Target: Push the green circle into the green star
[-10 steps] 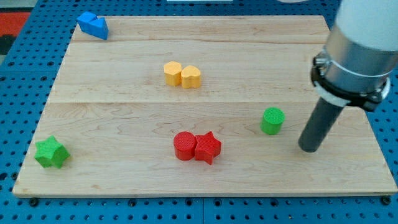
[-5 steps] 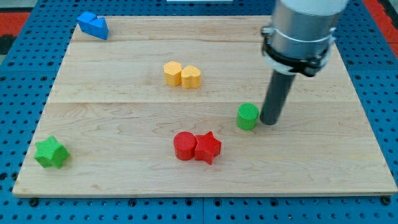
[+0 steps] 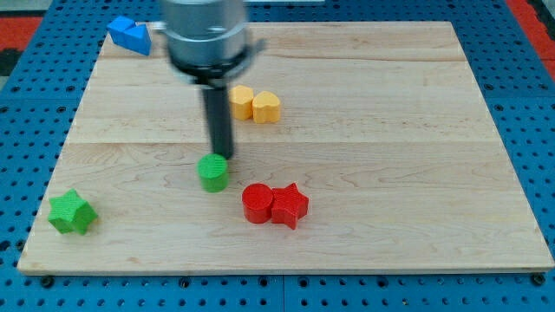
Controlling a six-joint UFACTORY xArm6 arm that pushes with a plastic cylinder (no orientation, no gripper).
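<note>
The green circle (image 3: 212,172) stands on the wooden board (image 3: 390,130) left of the middle. My tip (image 3: 223,156) is just above and slightly right of it, touching or nearly touching its upper edge. The green star (image 3: 70,212) lies near the board's bottom left corner, well to the left of and below the green circle.
A red circle (image 3: 257,203) and a red star (image 3: 290,205) sit together just right of and below the green circle. Two yellow blocks (image 3: 254,103) lie above, right of the rod. Blue blocks (image 3: 130,35) sit at the top left corner.
My tip has swept from the board's right side to left of the middle. The green circle has moved left with it, past the red blocks.
</note>
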